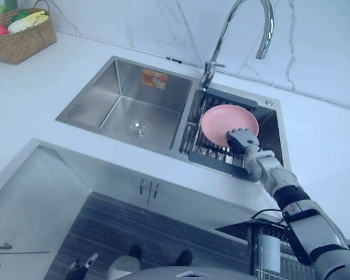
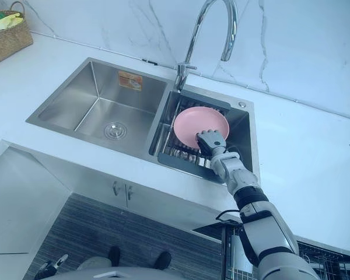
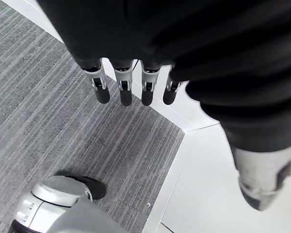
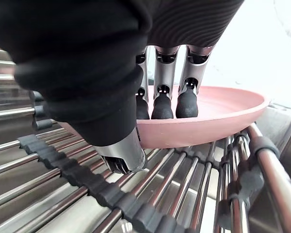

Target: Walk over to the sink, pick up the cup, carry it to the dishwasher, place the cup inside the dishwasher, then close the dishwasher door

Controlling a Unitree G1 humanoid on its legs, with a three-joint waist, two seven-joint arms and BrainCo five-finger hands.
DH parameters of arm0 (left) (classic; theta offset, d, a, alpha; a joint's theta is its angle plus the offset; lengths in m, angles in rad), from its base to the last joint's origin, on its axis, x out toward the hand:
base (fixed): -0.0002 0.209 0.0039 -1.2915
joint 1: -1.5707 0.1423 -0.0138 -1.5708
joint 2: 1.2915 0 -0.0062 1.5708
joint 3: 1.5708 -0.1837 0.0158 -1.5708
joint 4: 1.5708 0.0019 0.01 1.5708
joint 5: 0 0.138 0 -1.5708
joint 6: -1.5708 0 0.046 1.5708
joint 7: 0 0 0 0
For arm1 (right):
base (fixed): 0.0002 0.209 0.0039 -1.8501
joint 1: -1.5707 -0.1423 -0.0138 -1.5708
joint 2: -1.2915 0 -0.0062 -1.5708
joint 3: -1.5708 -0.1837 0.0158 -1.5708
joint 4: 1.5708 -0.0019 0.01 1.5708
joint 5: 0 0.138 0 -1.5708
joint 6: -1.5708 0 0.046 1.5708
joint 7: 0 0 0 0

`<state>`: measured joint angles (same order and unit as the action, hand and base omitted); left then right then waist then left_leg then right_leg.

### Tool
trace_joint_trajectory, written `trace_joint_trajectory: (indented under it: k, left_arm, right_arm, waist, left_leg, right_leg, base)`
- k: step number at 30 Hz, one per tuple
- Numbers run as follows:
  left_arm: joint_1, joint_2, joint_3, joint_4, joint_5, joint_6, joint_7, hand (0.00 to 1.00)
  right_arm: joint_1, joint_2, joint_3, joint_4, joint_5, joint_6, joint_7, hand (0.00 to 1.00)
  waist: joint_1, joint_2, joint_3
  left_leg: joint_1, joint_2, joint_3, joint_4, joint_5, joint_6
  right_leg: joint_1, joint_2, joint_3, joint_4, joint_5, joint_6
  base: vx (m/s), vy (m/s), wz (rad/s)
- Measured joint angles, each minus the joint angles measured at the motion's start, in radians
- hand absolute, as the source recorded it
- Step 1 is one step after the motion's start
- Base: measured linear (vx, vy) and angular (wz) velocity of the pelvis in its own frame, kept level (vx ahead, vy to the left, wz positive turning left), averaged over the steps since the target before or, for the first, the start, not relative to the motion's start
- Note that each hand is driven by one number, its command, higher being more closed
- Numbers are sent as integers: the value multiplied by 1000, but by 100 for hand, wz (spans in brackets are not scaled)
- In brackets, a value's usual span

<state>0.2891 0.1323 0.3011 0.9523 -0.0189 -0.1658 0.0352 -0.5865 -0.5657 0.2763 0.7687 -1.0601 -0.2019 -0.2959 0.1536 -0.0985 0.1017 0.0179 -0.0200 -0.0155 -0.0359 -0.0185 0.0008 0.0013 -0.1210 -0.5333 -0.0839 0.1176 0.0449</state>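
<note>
A pink round plate point(image 1: 224, 119) is pinched at its rim by the right hand point(image 1: 242, 139), fingers point(image 4: 186, 103) on top, thumb beneath, on the wire rack point(image 1: 199, 151) in the right basin of the steel sink point(image 1: 99, 96). An orange label point(image 1: 154, 78), print unreadable, is stuck in the left basin; the sink is set in a white worktop point(image 1: 41, 93) below a marble-veined wall point(image 1: 134, 23). The left hand point(image 3: 121, 87) is held over grey striped floor point(image 3: 48, 126), fingers straight.

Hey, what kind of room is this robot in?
Probably a home-style kitchen: a steel double sink with a curved faucet set in a white counter, and a pink plate in one basin.
</note>
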Motion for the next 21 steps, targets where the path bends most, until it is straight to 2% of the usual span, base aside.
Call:
trace_joint_trajectory:
  k: [5,8,21]
  left_arm:
    - [1,3,1,-1,0,-14,2,0]
    - [1,3,2,-2,0,-16,2,0]
    - [7,3,4,-6,1,-30,6,0]
  right_arm:
    - [13,0,-8,-57,6,12,-59,100]
    - [38,0,-11,-129,12,1,-84,100]
    - [74,-4,-64,-225,113,-60,-80,100]
  waist:
    - [-6,0,0]
    - [-17,1,0]
    - [-43,3,1]
  left_leg:
    - [1,1,13,0,-2,-1]
    - [1,2,18,8,-8,-2]
    - [6,4,44,22,-22,-4]
  right_leg:
    - [-3,1,6,0,0,0]
    - [-3,2,13,0,0,0]
    - [-3,4,33,1,0,0]
  base:
    - [0,0,-4]
    - [3,3,-6]
    - [8,11,-5]
